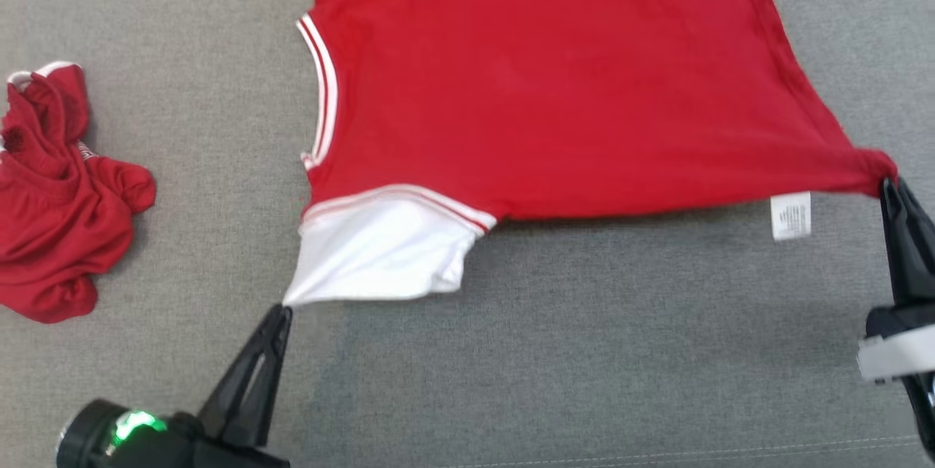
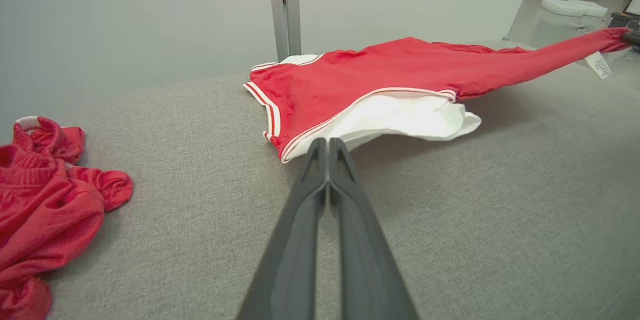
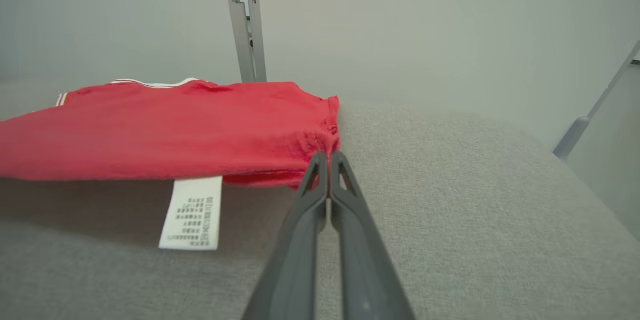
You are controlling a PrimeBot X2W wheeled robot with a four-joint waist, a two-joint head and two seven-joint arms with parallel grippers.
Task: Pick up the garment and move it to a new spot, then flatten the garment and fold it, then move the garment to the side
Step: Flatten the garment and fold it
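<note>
Stretching taut, the red knit garment (image 1: 555, 88) with a white sleeve is spread over the far middle of the grey upholstered bench (image 1: 584, 351).
The sleeve's corner is clamped by the left gripper (image 1: 282, 309), the red hem corner by the right gripper (image 1: 889, 185); a crumpled red cloth (image 1: 58, 212) lies well apart on the bench's left side.
</note>
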